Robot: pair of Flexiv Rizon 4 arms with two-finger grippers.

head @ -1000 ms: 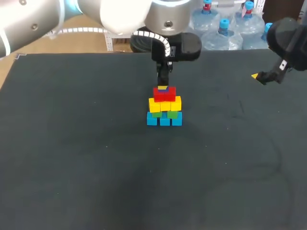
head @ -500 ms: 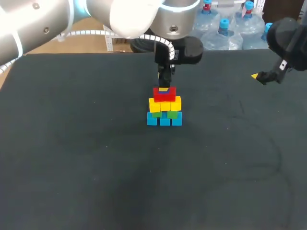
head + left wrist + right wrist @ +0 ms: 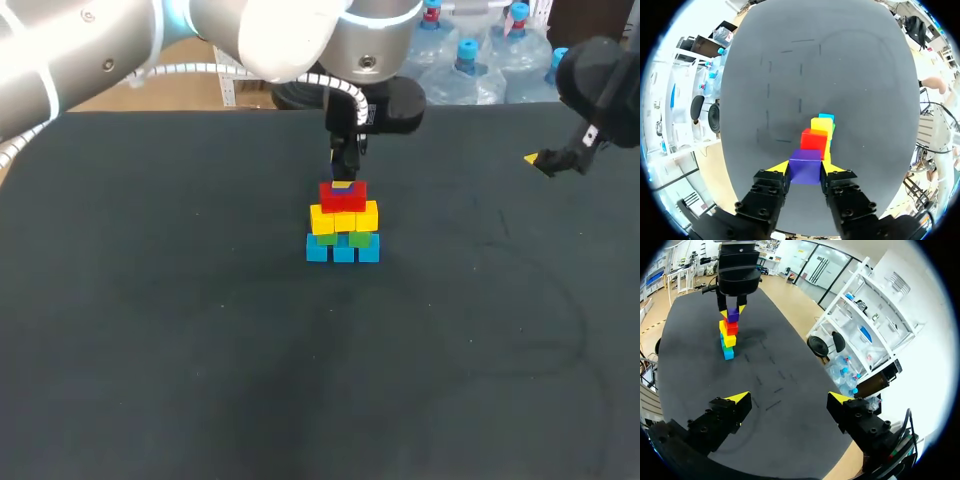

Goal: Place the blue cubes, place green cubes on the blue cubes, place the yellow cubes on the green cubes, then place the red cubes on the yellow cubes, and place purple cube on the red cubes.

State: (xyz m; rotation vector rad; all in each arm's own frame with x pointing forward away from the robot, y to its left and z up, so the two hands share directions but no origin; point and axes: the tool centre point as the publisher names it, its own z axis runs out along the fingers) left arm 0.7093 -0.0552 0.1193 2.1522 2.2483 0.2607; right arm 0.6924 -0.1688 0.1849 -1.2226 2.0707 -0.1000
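Base tier: blue cubes [image 3: 343,250] laid in a row on the table [image 3: 150,350]; done.
Second tier: green cubes [image 3: 360,239] seated directly on the blue cubes; done.
Third tier: yellow cubes [image 3: 344,217] two levels above the blue cubes, resting on the green; done.
Fourth tier: red cubes [image 3: 343,198] three levels above the blue cubes, resting on the yellow; done.
Top piece: purple cube [image 3: 805,166] at the very top, directly above the blue cubes, on or just over the red; true contact not confirmable from these views.
Left gripper [image 3: 805,169]: poised straight above the blue cubes, both yellow-tipped fingers pressed against opposite sides of the purple cube, clamped on it.
Right gripper [image 3: 789,398]: fingers spread wide with nothing between them, well apart from the blue cubes, off to their right near the table's far edge.
Progress: judged nearly complete; four tiers in place, fifth in position but not yet let go.
Outstanding: release of the purple cube and a clean withdrawal upward.
Risk: narrow top tier; a sideways drag on release likely to shift the red cubes.
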